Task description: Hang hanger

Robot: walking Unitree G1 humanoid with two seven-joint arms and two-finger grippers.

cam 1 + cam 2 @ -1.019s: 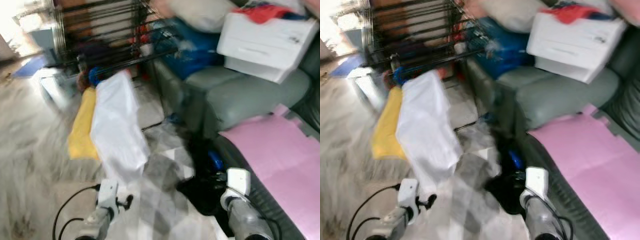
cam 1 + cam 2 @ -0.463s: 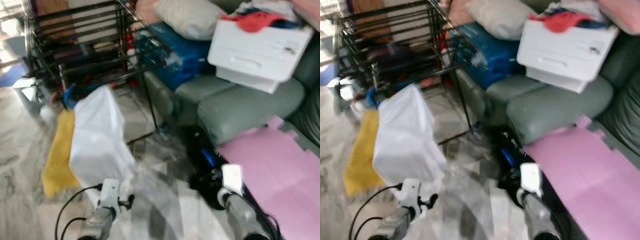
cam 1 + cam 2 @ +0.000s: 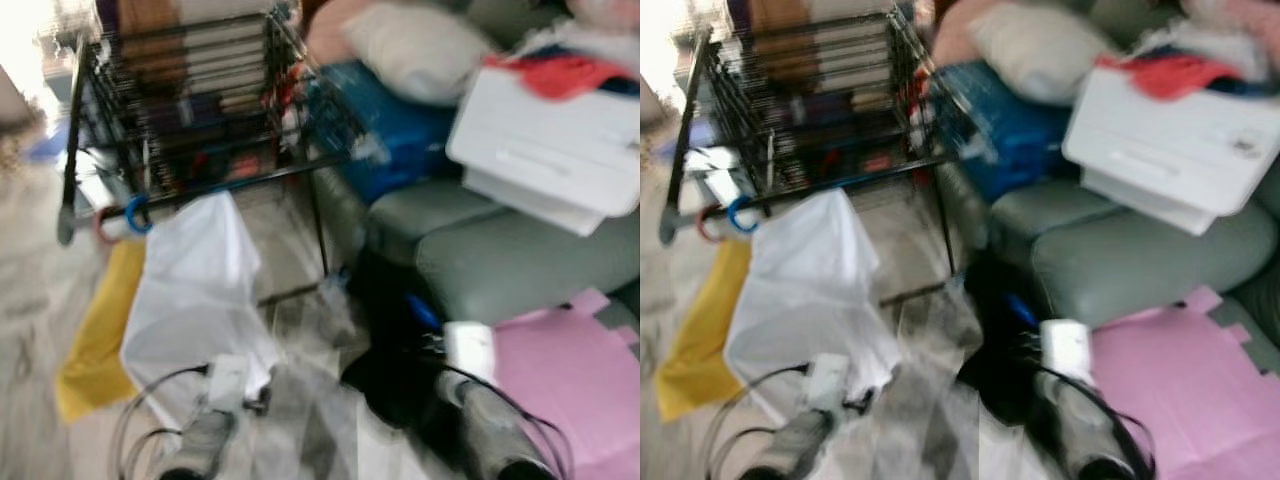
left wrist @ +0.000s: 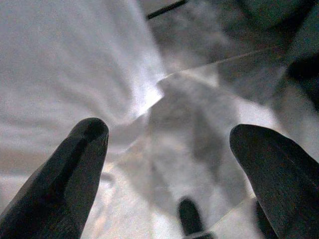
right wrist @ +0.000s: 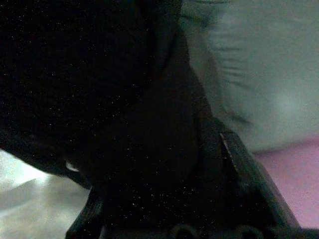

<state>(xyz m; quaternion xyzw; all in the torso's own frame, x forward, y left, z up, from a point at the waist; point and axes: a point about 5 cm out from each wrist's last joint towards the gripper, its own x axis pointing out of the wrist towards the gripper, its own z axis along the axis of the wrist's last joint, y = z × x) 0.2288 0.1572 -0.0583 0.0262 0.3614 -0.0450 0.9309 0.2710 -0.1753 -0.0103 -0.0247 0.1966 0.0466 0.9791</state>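
Our left gripper [image 4: 167, 144], fingers spread apart, hangs just beside the white garment [image 3: 195, 275]; our right gripper's state we cannot tell.

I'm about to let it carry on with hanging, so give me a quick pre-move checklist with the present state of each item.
1. Left gripper open and holding nothing: ok.
2. Right gripper open or shut: cannot tell, its wrist view is too dark.
3. Hanger in a gripper: not ok for the left, cannot tell for the right.
4. Black drying rack ahead: ok.
5. White garment and yellow garment hang at the rack's front rail: ok.
6. Head views sharp: not ok, blurred.
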